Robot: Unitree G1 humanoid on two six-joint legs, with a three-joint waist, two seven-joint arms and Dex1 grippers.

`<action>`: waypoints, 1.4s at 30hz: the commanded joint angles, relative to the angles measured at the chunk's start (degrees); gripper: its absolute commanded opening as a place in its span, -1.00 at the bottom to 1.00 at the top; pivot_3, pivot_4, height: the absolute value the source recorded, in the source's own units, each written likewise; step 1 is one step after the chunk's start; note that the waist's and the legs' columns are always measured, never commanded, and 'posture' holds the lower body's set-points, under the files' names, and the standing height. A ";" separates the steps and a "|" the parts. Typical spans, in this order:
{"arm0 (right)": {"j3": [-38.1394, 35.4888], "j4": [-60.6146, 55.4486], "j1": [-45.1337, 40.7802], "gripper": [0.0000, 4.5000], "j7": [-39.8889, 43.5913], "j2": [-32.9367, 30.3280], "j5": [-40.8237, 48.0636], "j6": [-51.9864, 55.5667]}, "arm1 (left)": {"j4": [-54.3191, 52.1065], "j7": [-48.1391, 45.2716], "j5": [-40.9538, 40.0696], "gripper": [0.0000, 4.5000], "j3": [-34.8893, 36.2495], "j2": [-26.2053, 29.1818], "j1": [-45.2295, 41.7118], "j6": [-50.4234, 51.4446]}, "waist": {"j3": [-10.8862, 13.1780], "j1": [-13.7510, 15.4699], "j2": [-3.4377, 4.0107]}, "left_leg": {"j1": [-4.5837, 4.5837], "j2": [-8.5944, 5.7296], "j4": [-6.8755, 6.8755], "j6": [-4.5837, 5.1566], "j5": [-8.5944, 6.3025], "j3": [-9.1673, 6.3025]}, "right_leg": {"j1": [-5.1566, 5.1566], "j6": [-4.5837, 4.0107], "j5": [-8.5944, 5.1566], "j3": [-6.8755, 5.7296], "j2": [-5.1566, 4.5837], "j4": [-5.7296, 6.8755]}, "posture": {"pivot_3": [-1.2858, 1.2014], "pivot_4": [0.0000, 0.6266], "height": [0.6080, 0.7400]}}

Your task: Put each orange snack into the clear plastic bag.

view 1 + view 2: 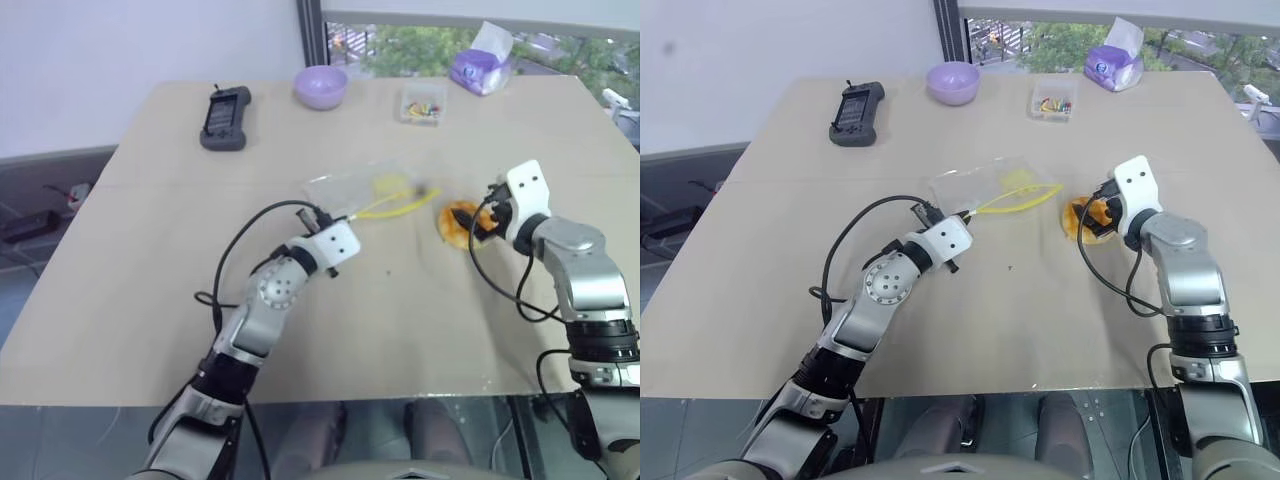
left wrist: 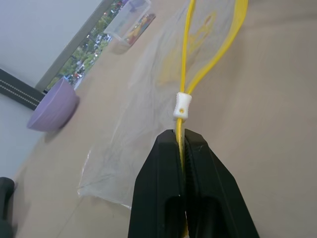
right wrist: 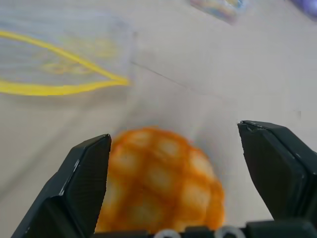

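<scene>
Beige tabletop (image 1: 140, 300) by a window, with a round orange-yellow grid-topped bun (image 3: 158, 186) lying right of centre, just right of a flat clear plastic drawstring bag (image 1: 365, 190). Left gripper (image 2: 182, 144) pressed together, pinching the bag's yellow drawstring (image 2: 213, 59). Right gripper (image 3: 176, 163) spread wide either side of the bun.
</scene>
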 commanded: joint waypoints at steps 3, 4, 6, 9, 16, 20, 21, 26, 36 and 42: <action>-5.97 2.15 -2.55 0.98 -1.94 1.95 6.95 5.51 | -1.12 0.14 0.18 -1.00 0.31 0.48 -0.65 -0.50 | 0.00 -0.05 0.01 | 0.00 0.00 0.00 0.00 0.00 -0.01 | 0.00 0.00 0.00 0.00 0.00 0.00 | 0.03 -0.52 1.00; -7.27 2.60 -2.81 0.98 -2.29 2.52 8.60 6.91 | -1.14 0.17 0.21 -1.00 0.36 0.53 -0.60 -0.45 | 0.00 -0.04 0.01 | 0.00 0.00 0.00 0.00 0.00 0.00 | 0.00 0.00 0.00 0.00 0.00 0.00 | 0.03 -0.52 1.00; -7.61 3.42 -2.31 0.98 -2.51 2.52 9.62 8.16 | -1.22 0.29 0.30 -1.00 0.39 0.55 -0.38 -0.37 | 0.00 -0.05 0.00 | 0.00 0.00 0.00 0.00 0.00 -0.01 | 0.00 0.00 0.00 0.00 0.00 0.01 | 0.03 -0.52 1.00; -7.06 3.50 -1.09 0.98 -2.27 2.64 10.87 9.22 | -1.38 0.39 0.45 -1.00 0.23 0.39 -0.15 -0.32 | 0.00 -0.13 0.01 | 0.00 0.00 -0.01 0.00 0.00 0.00 | 0.00 0.00 0.00 0.00 -0.01 0.00 | 0.03 -0.52 1.00; -5.38 -0.05 0.97 0.98 0.17 2.33 15.07 9.68 | -1.08 0.36 0.56 -1.00 0.15 0.28 -0.36 -0.42 | 0.00 -0.40 0.01 | 0.00 0.00 0.00 0.00 0.00 0.01 | 0.00 0.00 0.00 0.00 0.00 0.01 | 0.03 -0.52 1.00; 0.55 0.23 3.47 0.98 0.93 -0.76 10.89 7.11 | -1.04 0.27 0.59 -1.00 0.05 0.26 -0.48 -0.48 | -0.01 -0.39 0.01 | 0.01 0.00 0.00 0.01 0.00 0.00 | 0.00 0.00 0.00 0.00 0.00 0.02 | 0.03 -0.52 1.00; 1.58 0.71 3.85 0.98 0.90 -1.21 10.25 6.73 | -0.99 0.25 0.59 -1.00 0.03 0.27 -0.53 -0.53 | -0.02 -0.37 0.01 | 0.01 0.00 0.00 0.01 0.00 0.01 | 0.00 0.00 0.00 0.00 0.00 0.02 | 0.03 -0.52 1.00; 2.79 1.84 4.48 0.22 0.36 -1.51 9.82 5.50 | -0.96 0.10 0.61 -1.00 0.01 0.45 -0.60 -0.67 | -0.04 -0.32 0.00 | 0.02 0.00 0.00 0.00 0.00 0.00 | 0.01 0.00 0.00 0.00 0.00 0.02 | 0.03 -0.52 1.00; 1.13 0.86 2.99 -0.99 -0.64 -0.94 11.42 5.89 | -0.74 -0.08 0.64 -1.00 -0.28 0.46 -0.76 -0.90 | -0.09 -0.28 -0.03 | 0.03 0.00 0.01 0.00 0.00 -0.01 | 0.02 0.00 0.00 0.00 0.00 0.02 | 0.03 -0.52 1.00; -1.98 -5.74 2.48 -0.99 5.02 -1.33 19.06 6.41 | -0.50 -0.02 0.55 -1.00 -0.42 0.43 -0.94 -1.09 | -0.07 -0.37 0.00 | 0.01 0.00 0.01 0.01 0.00 0.00 | 0.00 0.00 0.00 0.00 0.00 0.02 | 0.03 -0.52 1.00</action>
